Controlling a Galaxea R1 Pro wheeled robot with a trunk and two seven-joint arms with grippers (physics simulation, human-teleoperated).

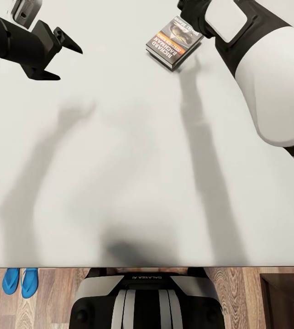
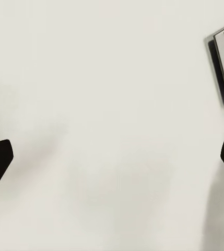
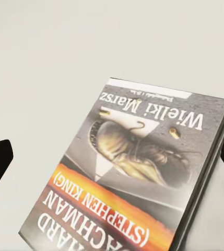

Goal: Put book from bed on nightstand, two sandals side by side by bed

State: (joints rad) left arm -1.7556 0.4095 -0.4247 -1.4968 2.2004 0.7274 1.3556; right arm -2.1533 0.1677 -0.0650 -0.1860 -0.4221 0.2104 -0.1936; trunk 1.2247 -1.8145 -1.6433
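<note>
I am hovering my right pincer [image 3: 112, 157], spread wide, over the book [image 1: 174, 42] lying flat on the bed [image 1: 119, 183]; I should be straddling its edges squarely before closing.

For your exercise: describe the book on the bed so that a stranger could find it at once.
Start at the bed, its white mattress top spread before the robot. On its far side, just under the right end effector, lies the book: a dark grey paperback, its orange band and white lettering marking it out against the plain mattress.

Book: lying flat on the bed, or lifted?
Flat. The book lies cover up on the bed, casting only a thin edge shadow; the right gripper is open around it.
</note>
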